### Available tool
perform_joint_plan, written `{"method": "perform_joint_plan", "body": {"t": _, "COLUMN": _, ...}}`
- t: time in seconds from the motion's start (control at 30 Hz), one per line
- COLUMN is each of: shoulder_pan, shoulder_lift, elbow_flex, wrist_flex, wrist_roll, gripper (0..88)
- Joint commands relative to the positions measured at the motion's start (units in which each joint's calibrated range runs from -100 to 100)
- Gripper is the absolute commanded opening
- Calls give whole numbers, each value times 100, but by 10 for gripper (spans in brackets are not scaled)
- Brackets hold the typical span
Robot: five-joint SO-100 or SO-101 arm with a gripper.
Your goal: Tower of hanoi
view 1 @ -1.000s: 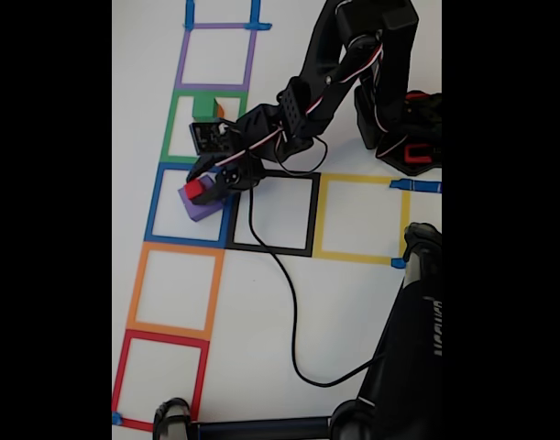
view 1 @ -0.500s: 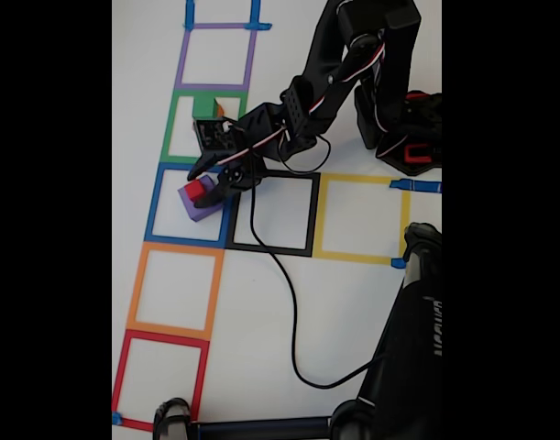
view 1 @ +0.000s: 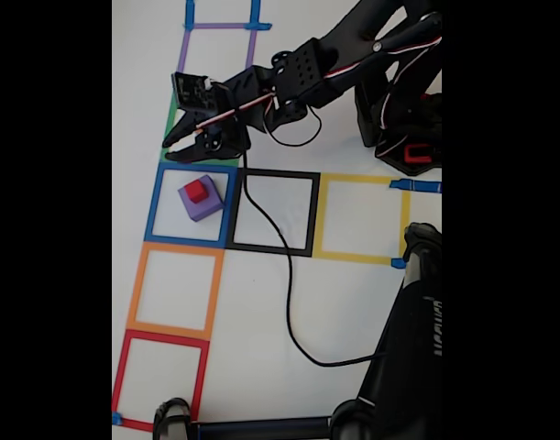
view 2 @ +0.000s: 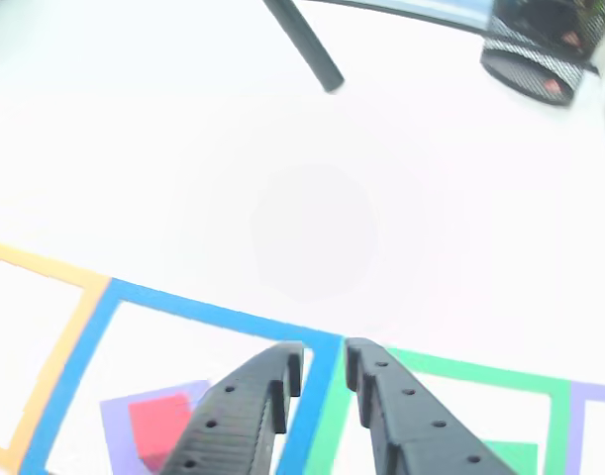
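Two blocks sit stacked inside the blue square [view 1: 190, 203]: a small red cube [view 1: 198, 190] on a flatter purple block [view 1: 203, 201] (turned slightly askew). Above them, over the green square [view 2: 451, 381], the gripper [view 1: 174, 147] hangs empty, jaws barely parted.

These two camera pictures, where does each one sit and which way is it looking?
Fixed view: sits above the table, looking down on the taped coloured squares; it shows the black arm, its base at the right, and the end effector.
Other view: seems to ride on the arm, looking past the end effector across the white table; two black fingers show at the bottom.
Shared: the red block on the purple block inside the blue square.
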Motion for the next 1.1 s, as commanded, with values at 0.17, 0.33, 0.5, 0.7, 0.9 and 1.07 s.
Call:
{"method": "perform_joint_plan", "body": {"t": 0.17, "shoulder_pan": 1283, "shoulder_lift": -2641, "elbow_flex": -1557, "wrist_flex": 5334, "wrist_roll": 144, "gripper": 0}}
{"method": "perform_joint_plan", "body": {"t": 0.33, "shoulder_pan": 1877, "shoulder_lift": -2771, "elbow_flex": -2984, "wrist_flex": 7156, "wrist_roll": 144, "gripper": 0}}
{"method": "perform_joint_plan", "body": {"t": 0.5, "shoulder_pan": 2376, "shoulder_lift": -2367, "elbow_flex": -4120, "wrist_flex": 7917, "wrist_roll": 144, "gripper": 0}}
{"method": "perform_joint_plan", "body": {"t": 0.7, "shoulder_pan": 2913, "shoulder_lift": -2189, "elbow_flex": -4630, "wrist_flex": 8370, "wrist_roll": 144, "gripper": 3}}
{"method": "perform_joint_plan", "body": {"t": 0.9, "shoulder_pan": 3153, "shoulder_lift": -2286, "elbow_flex": -4357, "wrist_flex": 8338, "wrist_roll": 144, "gripper": 1}}
{"method": "perform_joint_plan", "body": {"t": 1.07, "shoulder_pan": 3335, "shoulder_lift": -2528, "elbow_flex": -3357, "wrist_flex": 7658, "wrist_roll": 144, "gripper": 19}}
